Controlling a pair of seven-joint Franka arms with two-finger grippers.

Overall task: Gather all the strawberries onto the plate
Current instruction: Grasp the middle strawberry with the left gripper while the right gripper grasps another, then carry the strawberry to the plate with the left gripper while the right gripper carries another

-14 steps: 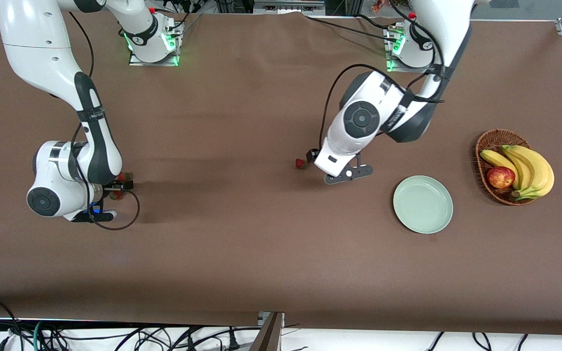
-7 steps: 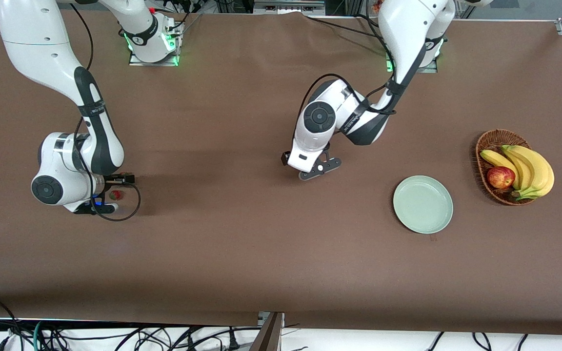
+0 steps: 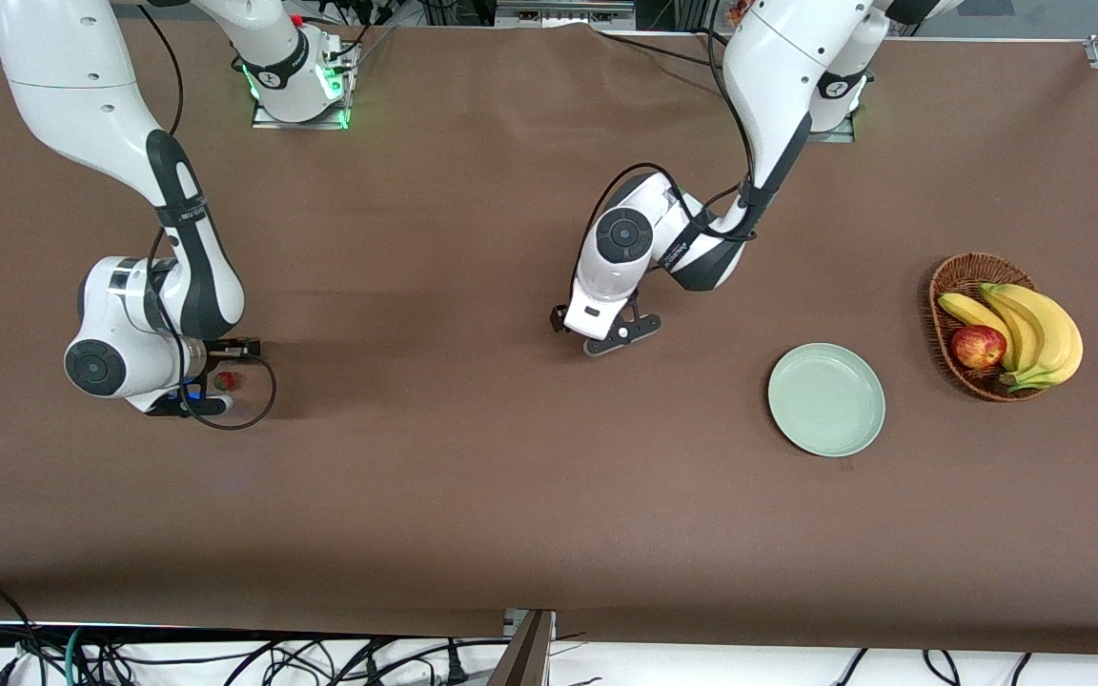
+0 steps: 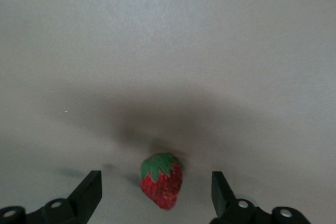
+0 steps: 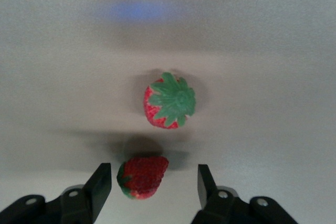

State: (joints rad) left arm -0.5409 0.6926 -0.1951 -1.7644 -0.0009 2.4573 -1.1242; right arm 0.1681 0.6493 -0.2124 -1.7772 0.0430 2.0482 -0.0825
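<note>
Three strawberries lie on the brown table (image 3: pixel 473 476), all on the cloth and none in the plate.

Toward the right arm's end, the right arm (image 3: pixel 182 248) bends down so that the right gripper (image 5: pixel 153 170) stands low over the table. Its pincer is released: in the right wrist view the two dark fingers (image 5: pixel 101 179) stand apart on either side of the first strawberry (image 5: pixel 143 177), with a gap showing on each side of it. This berry lies on its side, its green top turned toward one finger. The second strawberry (image 5: pixel 169 100) sits just beside it, outside the fingers, with its leafy top facing up. In the front view only one red berry (image 3: pixel 224 381) shows beside this wrist; which of the two it is I cannot tell.

Near the middle of the table, the left arm (image 3: pixel 763 86) reaches down and the left gripper (image 4: pixel 156 179) is low over the cloth. It too is released: its fingers (image 4: pixel 90 190) stand wide, and the third strawberry (image 4: pixel 161 180) lies between them, touching neither. The front view hides this berry under the wrist.

Toward the left arm's end, the pale green plate (image 3: pixel 826 400) lies flat, well apart from all three berries. Near it, farther from the front camera, a wicker basket (image 3: pixel 951 286) holds bananas (image 3: pixel 1035 329) and a red apple (image 3: pixel 978 346).
</note>
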